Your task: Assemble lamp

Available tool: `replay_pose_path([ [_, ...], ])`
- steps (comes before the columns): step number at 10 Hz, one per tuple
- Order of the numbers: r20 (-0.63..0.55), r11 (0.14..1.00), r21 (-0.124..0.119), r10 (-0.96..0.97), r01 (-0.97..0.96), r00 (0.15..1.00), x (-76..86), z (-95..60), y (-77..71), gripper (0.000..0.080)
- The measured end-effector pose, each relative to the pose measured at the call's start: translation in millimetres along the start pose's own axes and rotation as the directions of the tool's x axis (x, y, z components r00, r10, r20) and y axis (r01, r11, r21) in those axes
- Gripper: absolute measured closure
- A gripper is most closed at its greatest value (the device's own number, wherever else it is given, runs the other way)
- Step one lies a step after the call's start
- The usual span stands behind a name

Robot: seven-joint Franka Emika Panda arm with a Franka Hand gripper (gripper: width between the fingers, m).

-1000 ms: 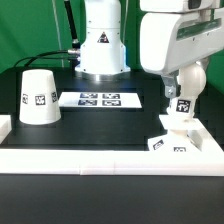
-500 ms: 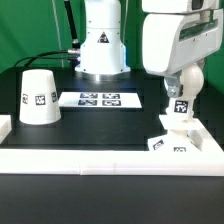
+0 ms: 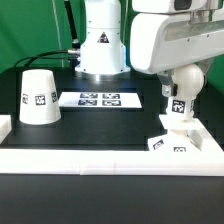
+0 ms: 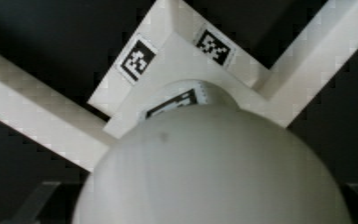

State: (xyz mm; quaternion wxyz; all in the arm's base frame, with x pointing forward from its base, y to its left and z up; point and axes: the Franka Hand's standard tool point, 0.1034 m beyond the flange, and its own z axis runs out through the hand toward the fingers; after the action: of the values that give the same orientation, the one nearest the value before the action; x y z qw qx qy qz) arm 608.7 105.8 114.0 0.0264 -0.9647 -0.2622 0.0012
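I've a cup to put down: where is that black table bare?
The widest bare patch of table lies between the shade, the marker board and the white front rail. Crowded: the exterior view's right corner, where the gripper holds the bulb at the base.

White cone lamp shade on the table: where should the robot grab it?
Probably the narrow top, pinched across from straight above. The white plastic cone shade stands upright, wide end down, so its top is the slimmest part and faces up. The gripper is busy holding the round-headed white bulb.
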Motion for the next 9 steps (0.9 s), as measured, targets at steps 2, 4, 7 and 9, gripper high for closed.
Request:
replay_pose_path([
  [2,-0.003,0.973,-0.001,0.229,-0.229,0.973,0.4,-0.2,0.9,0.0220],
  [4,-0.004,0.926,-0.001,0.377,-0.377,0.926,0.1,-0.2,1.8,0.0220],
  [7,-0.002,0.795,0.002,0.606,-0.606,0.795,-1.5,1.0,4.3,0.0220],
  [9,-0.002,0.668,0.008,0.744,-0.744,0.668,-1.6,1.0,5.6,0.0220],
])
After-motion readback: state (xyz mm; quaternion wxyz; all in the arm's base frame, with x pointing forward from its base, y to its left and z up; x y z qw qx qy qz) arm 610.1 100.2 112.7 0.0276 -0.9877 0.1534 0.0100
